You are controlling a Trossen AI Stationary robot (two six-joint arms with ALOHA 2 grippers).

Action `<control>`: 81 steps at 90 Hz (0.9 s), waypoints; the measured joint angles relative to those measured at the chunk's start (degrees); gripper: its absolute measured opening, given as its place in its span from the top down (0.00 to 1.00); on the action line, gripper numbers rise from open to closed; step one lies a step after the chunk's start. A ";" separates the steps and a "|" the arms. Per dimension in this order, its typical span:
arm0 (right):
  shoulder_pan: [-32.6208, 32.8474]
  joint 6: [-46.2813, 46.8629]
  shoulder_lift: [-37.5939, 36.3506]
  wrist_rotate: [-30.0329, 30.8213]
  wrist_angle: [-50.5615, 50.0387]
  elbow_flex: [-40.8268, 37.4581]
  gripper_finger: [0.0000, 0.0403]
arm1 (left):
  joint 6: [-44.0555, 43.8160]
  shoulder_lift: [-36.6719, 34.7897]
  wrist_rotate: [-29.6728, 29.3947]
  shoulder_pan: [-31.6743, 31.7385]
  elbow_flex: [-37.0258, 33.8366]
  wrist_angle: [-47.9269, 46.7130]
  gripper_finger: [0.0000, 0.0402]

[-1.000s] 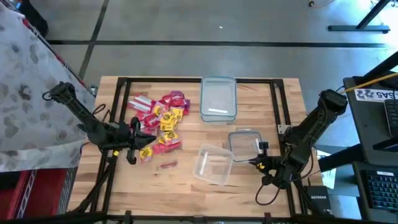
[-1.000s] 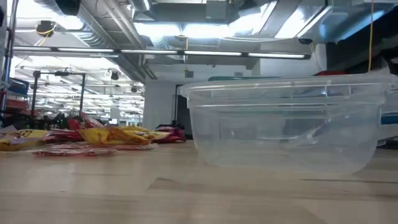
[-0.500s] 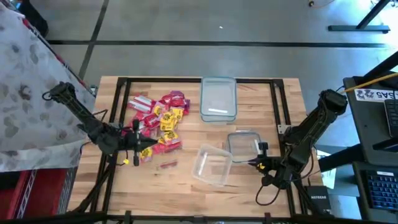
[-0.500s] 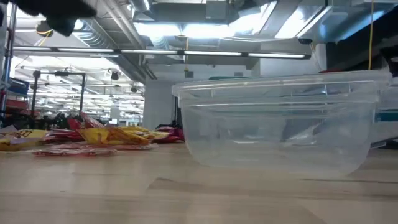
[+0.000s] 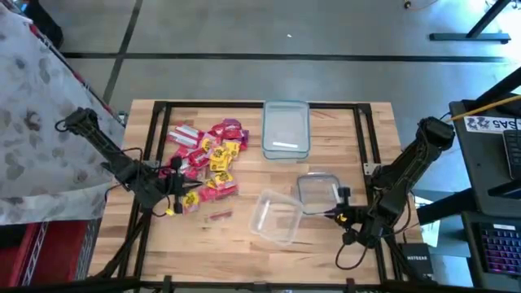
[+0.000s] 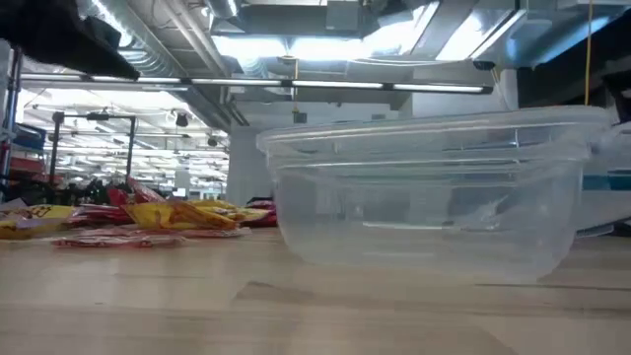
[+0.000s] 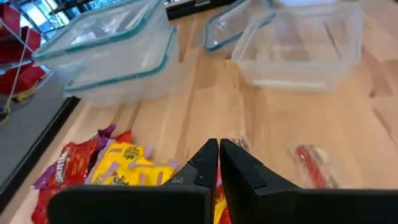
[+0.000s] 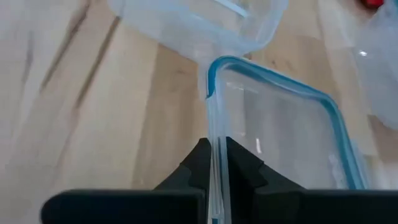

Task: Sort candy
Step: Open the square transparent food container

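Note:
The candy [image 5: 207,159] is a pile of red, yellow and a few purple packets on the left half of the table, also in the left wrist view [image 7: 118,171]. One red candy [image 5: 218,215] lies apart, nearer the front. My left gripper [image 5: 181,195] hangs shut at the pile's near-left edge, its tips [image 7: 218,148] above the wood. My right gripper [image 5: 330,210] is shut on a blue-rimmed clear lid [image 5: 317,185]. An open clear tub [image 5: 275,216] rests on its base just left of the lid. My left gripper shows a thin yellow-red sliver in the slit between its shut fingers; I cannot tell whether a candy is held there. My right gripper pinches the lid's raised rim [image 8: 213,127] between its two fingers, coming from the table's right. That edge runs along the fingers. The lid's far corner [image 8: 209,65] meets the tub's wall [image 8: 199,43].
A closed clear container with a blue-rimmed lid [image 5: 286,130] stands at the far middle of the table. A black frame [image 5: 358,138] runs around the tabletop. Bare wood lies between the candy pile and the tub [image 6: 424,197].
The clear tub has slid a little toward the table's left edge, and my right gripper with the lid has followed it. My left gripper has stayed at about the same place by the candy pile's near-left edge.

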 joint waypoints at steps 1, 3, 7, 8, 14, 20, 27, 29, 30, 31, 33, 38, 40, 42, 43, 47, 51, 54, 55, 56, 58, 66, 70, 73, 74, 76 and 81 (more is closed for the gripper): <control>0.00 -0.15 -0.03 -0.09 0.22 -0.01 0.98 | -1.20 0.01 0.12 0.20 0.00 1.61 1.00; 0.00 -0.49 -0.12 -0.16 0.65 -0.01 0.98 | -3.64 0.06 0.44 0.53 0.01 4.91 1.00; 0.00 -1.53 -0.40 -0.72 1.27 0.09 0.98 | -7.20 0.35 1.06 1.24 0.02 11.19 1.00; 0.00 -1.62 -0.50 -1.03 1.21 0.21 0.98 | -7.57 0.46 1.06 1.43 0.02 12.77 1.00; 0.00 -2.04 -1.11 -2.15 -1.26 2.15 0.98 | -9.44 0.96 1.05 2.84 0.02 21.74 1.00; 0.01 -1.99 -1.63 -1.71 -6.68 5.90 0.98 | -10.62 1.30 0.88 4.29 0.04 28.73 1.00; 0.00 0.88 -1.63 -0.48 -16.46 10.94 0.98 | -9.66 1.38 0.37 5.56 0.04 32.02 1.00; -0.05 2.13 -1.63 -0.45 -19.57 12.24 0.98 | -9.66 1.39 0.15 6.03 0.04 32.30 1.00; -0.12 2.86 -1.63 -0.47 -21.13 12.85 0.98 | -9.69 1.40 0.03 6.26 0.04 32.42 1.00; -0.20 3.57 -1.63 -0.50 -22.61 13.43 0.98 | -9.81 1.40 -0.05 6.47 0.04 32.55 1.00; -0.46 4.79 -1.63 -0.71 -25.10 14.37 0.98 | -9.99 1.40 -0.10 6.89 0.04 32.70 1.00; -1.35 7.48 -1.67 -2.46 -29.07 15.50 0.98 | -10.47 1.40 -0.26 7.80 0.04 32.56 1.00; -1.70 8.31 -1.68 -3.65 -30.19 15.50 0.98 | -10.73 1.43 -0.28 8.12 0.04 32.47 1.00; -2.07 9.17 -1.68 -5.09 -31.17 15.29 0.98 | -10.92 1.61 -0.29 8.41 0.04 32.48 1.00; -2.25 9.40 -1.68 -5.80 -31.47 15.12 0.98 | -11.05 1.66 -0.36 8.55 0.04 32.50 1.00; -2.77 10.33 -1.68 -8.53 -31.90 14.15 0.98 | -11.90 1.93 -0.42 9.08 0.04 32.54 1.00; -2.80 10.48 -1.68 -10.84 -31.12 12.82 0.98 | -13.03 2.09 -0.34 9.66 0.04 32.47 1.00; -2.78 10.49 -1.62 -12.27 -30.58 11.68 0.98 | -14.14 2.15 -0.31 10.08 0.04 32.47 1.00; -2.77 10.53 -1.61 -12.61 -30.49 11.31 0.97 | -14.37 2.17 -0.33 10.22 0.04 32.48 1.00; -2.75 10.58 -1.61 -12.91 -30.41 10.97 0.97 | -14.61 2.20 -0.34 10.35 0.04 32.50 1.00; -2.73 10.83 -1.61 -13.50 -30.39 10.28 0.96 | -15.27 2.25 -0.36 10.56 0.04 32.52 1.00; -2.73 12.96 -1.57 -15.76 -31.71 9.07 0.89 | -15.93 2.32 -0.39 11.36 0.04 32.03 1.00; -2.73 13.82 -1.57 -16.13 -32.89 9.07 0.83 | -16.02 2.32 -0.39 11.85 0.04 32.17 1.00; -2.73 14.07 -1.57 -16.11 -33.85 9.31 0.79 | -16.06 2.32 -0.36 12.27 0.04 32.30 1.00; -2.73 14.08 -1.57 -16.10 -34.19 9.45 0.77 | -16.07 2.32 -0.35 12.42 0.04 32.33 1.00; -2.73 14.07 -1.57 -16.02 -34.91 9.83 0.74 | -16.08 2.32 -0.21 12.64 0.04 32.31 1.00; -2.73 13.93 -1.57 -15.02 -36.65 11.27 0.66 | -15.23 2.30 1.29 13.19 0.04 32.02 1.00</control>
